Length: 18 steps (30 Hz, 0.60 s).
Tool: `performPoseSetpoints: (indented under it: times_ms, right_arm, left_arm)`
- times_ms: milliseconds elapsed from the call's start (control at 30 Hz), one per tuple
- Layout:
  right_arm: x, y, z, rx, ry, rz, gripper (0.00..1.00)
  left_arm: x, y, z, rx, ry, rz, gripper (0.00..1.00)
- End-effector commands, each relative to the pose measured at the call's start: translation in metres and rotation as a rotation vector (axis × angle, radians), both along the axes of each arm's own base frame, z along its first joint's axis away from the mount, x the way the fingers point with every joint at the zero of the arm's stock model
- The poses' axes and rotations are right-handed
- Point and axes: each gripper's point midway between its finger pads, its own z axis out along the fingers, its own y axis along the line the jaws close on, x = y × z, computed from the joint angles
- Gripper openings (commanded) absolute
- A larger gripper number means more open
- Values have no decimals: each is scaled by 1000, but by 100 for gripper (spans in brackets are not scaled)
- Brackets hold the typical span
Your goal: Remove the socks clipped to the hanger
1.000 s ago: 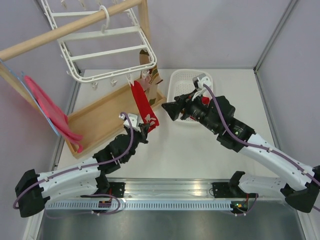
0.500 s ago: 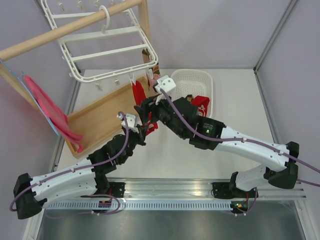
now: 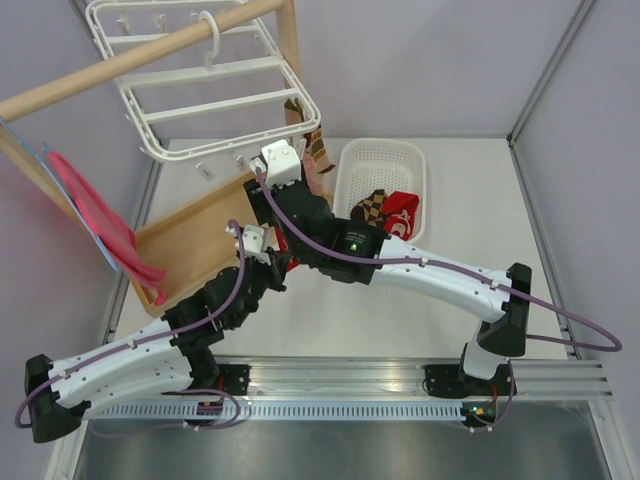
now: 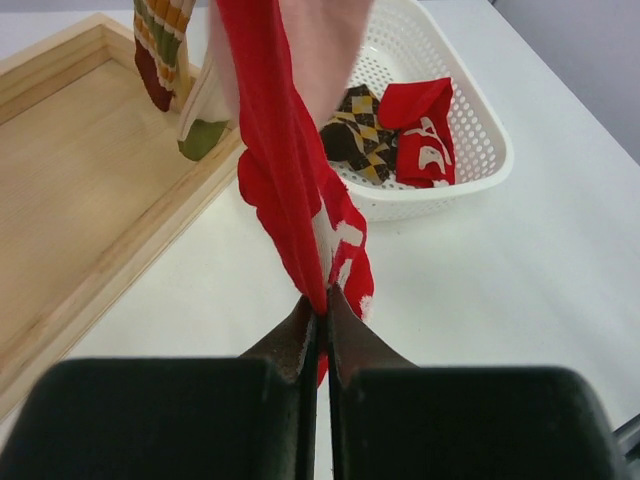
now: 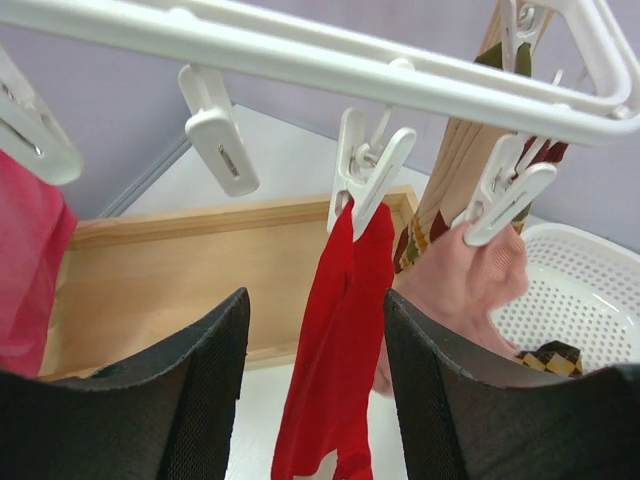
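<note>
The white hanger hangs from a wooden rod; its clips show in the right wrist view. A red sock hangs from one clip. A pale pink sock hangs from the clip beside it. My left gripper is shut on the red sock's lower end, well above the table. My right gripper is open just below the clips, a finger on each side of the red sock, not touching it. A checkered sock and another red sock lie in the basket.
The white mesh basket stands right of the hanger. A wooden tray lies under the hanger. A striped sock hangs by the tray's corner. A pink-red cloth hangs at the left. Empty clips dangle from the frame.
My right arm swung left from over the basket to just under the hanger's clips, leaving a red sock in the basket. My left gripper kept its hold on the hanging red sock.
</note>
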Motion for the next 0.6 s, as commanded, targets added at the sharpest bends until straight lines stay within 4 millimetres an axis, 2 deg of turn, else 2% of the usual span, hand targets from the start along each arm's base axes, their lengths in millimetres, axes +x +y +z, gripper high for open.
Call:
performPoseSetpoints:
  times_ms: [0, 167, 367, 567]
  right_arm:
    - [4, -6, 25, 0, -46, -66, 60]
    - [12, -1, 26, -5, -52, -107, 59]
    - [21, 7, 11, -45, -44, -166, 57]
    - [26, 14, 9, -39, -45, -196, 53]
  left_arm:
    - [-4, -4, 11, -15, 9, -23, 2]
    - [-4, -5, 13, -15, 6, -29, 2]
    - [-7, -5, 16, -20, 0, -44, 2]
    - [-9, -7, 20, -20, -8, -62, 2]
